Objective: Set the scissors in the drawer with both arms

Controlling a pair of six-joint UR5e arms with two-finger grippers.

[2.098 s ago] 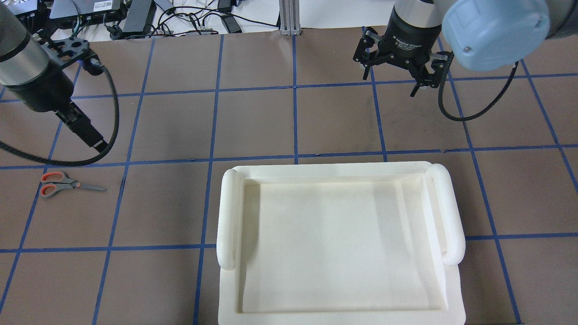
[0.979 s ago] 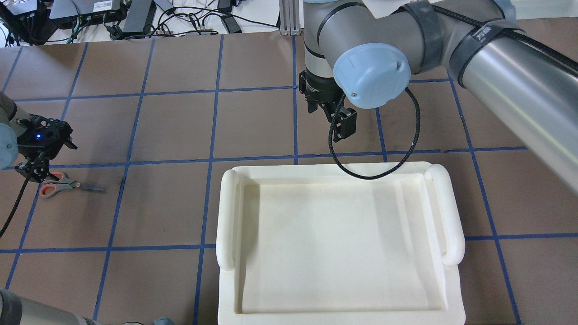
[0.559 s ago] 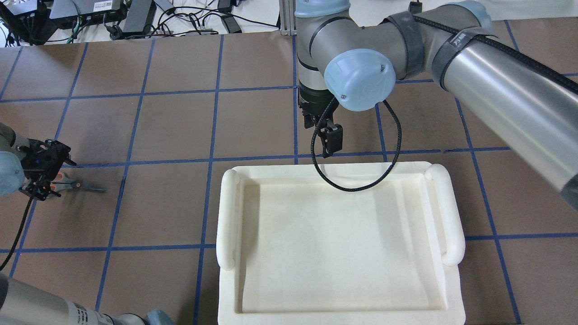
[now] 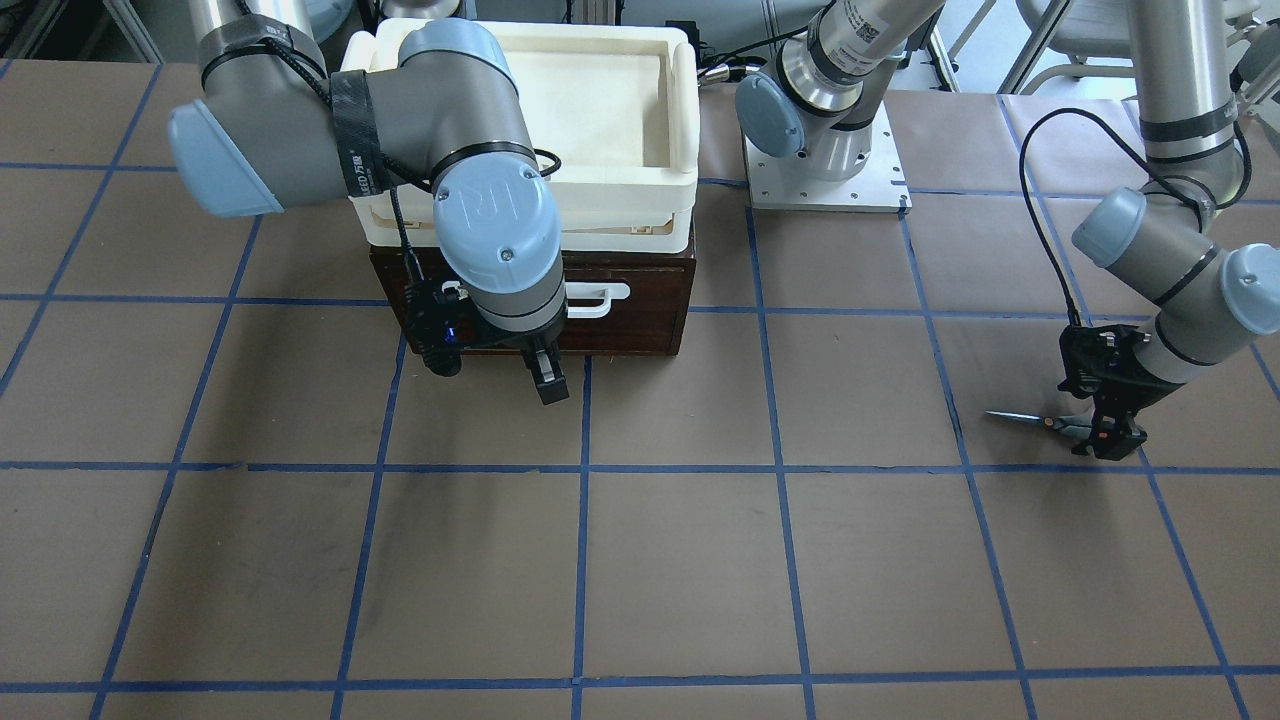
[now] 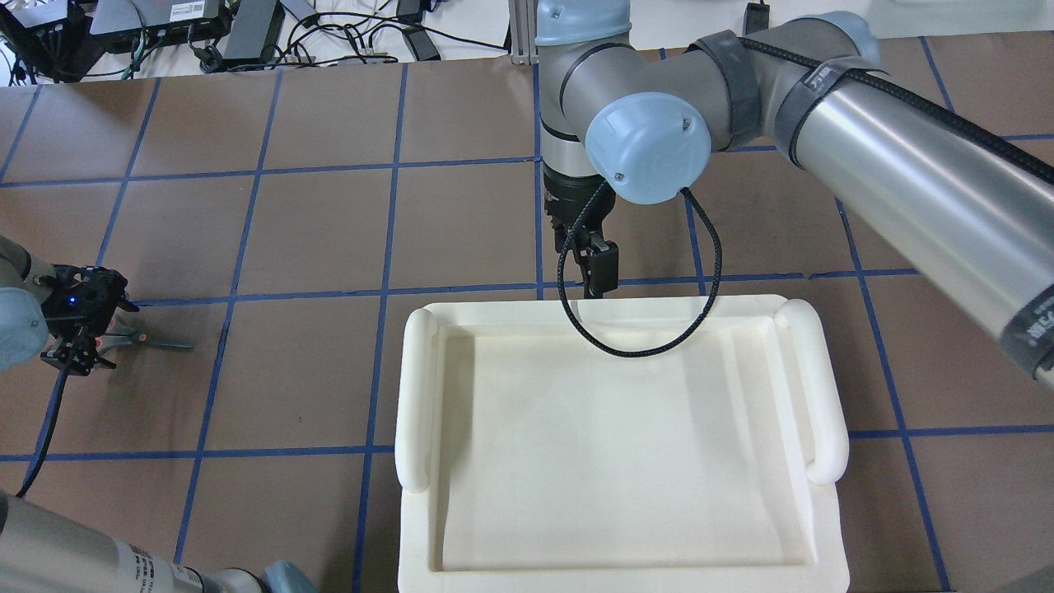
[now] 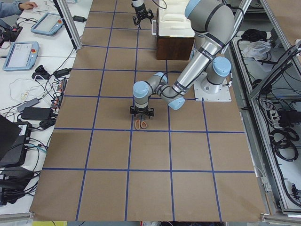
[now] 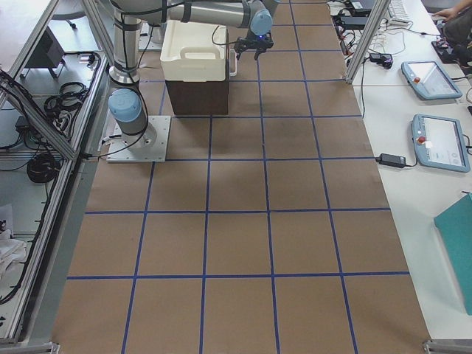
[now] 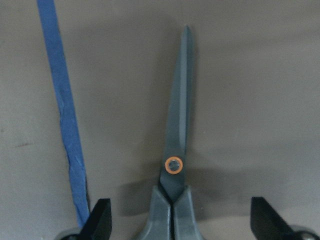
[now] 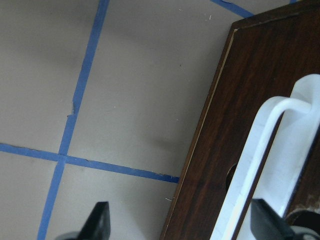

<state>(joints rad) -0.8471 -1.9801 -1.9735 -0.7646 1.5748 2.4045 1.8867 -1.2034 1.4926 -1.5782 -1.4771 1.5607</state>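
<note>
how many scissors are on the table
1: small grey-bladed scissors with an orange pivot ring, flat on the brown table beneath the open left gripper. The shut dark wooden drawer hides its inside.

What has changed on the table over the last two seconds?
The left end effector came down from nearer the table's middle onto the scissors and now straddles their handle end, open, with nothing gripped. The right end effector swung in toward the table's middle and dropped in front of the drawer, open near its white handle. The scissors and the foam tray have not moved.
</note>
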